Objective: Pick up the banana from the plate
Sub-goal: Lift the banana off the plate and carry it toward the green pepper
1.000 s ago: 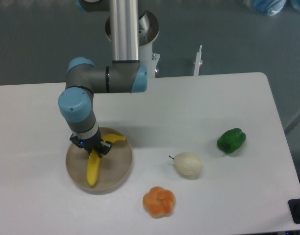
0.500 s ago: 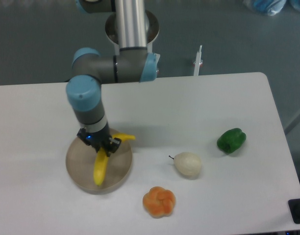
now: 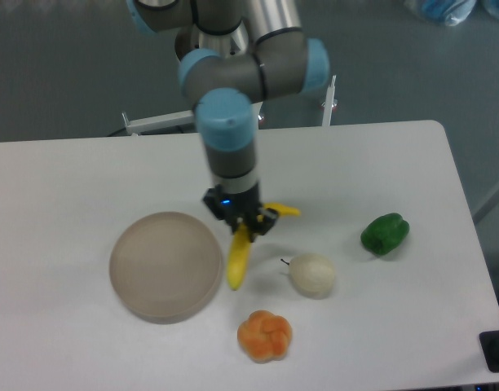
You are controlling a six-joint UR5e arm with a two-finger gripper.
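My gripper (image 3: 242, 224) is shut on the yellow banana (image 3: 239, 259) near its bend and holds it in the air. One end of the banana hangs down past the plate's right rim; the other end pokes out to the right of the fingers. The round beige plate (image 3: 165, 265) sits on the table to the left of the gripper with nothing on it.
A pale cream pear (image 3: 312, 274) lies just right of the banana's lower end. An orange lobed fruit (image 3: 264, 335) sits at the front. A green pepper (image 3: 385, 233) lies to the right. The table's front edge is near the orange fruit.
The gripper has lifted the banana off the plate and carried it right, past the plate's rim. The plate is now bare.
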